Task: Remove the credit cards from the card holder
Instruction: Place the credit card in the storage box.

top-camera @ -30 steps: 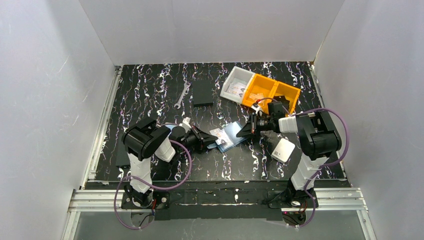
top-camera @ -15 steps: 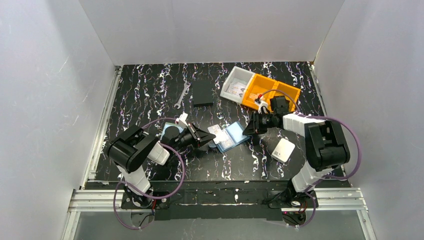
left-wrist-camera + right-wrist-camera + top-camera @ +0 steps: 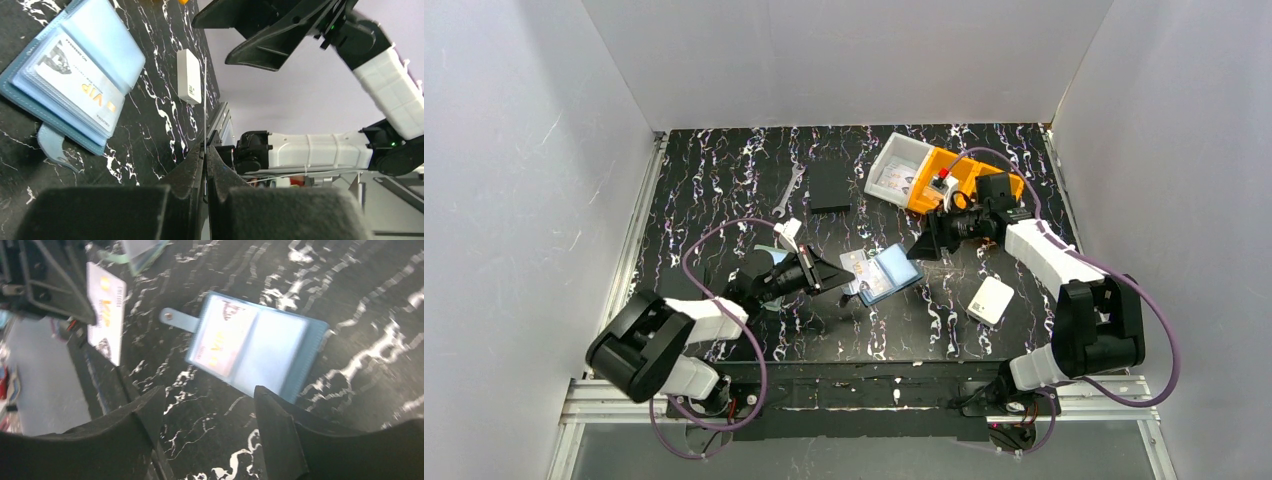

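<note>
1. Near the middle of the black, white-veined desk (image 3: 724,180) lies the blue folding card holder with clear plastic pockets (image 3: 891,274), spread open and flat.
2. One pale card with VIP lettering (image 3: 80,82) sits in the pocket page at the holder's strap end.
3. Left fingers (image 3: 832,275) are clenched on a thin pale credit card (image 3: 105,312), held on edge just beside that strap end.
4. Right fingers (image 3: 922,244) stand spread, grasping nothing, above the holder's opposite side and not touching it.
</note>
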`<action>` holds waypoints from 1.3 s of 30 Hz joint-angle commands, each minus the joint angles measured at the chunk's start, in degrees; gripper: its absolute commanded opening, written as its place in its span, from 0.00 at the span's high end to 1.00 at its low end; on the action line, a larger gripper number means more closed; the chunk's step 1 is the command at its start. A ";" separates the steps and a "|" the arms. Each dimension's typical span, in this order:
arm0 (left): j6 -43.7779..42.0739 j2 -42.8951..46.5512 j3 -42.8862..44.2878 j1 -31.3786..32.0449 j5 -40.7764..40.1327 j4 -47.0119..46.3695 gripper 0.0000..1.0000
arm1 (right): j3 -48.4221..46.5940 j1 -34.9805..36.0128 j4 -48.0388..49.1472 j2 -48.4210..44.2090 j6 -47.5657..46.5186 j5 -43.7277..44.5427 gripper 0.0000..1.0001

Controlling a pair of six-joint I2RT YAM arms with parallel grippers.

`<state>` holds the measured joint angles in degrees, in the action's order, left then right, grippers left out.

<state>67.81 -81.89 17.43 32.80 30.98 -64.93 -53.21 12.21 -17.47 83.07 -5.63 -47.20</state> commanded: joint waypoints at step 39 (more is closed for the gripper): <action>-16.01 18.33 4.49 10.24 -13.41 7.66 1.00 | -2.73 14.42 22.21 -3.99 29.79 -25.50 0.87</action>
<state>52.29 -65.69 22.87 42.78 20.32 -54.78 -56.23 26.06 -0.19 80.38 21.39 -70.28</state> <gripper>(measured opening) 0.010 0.269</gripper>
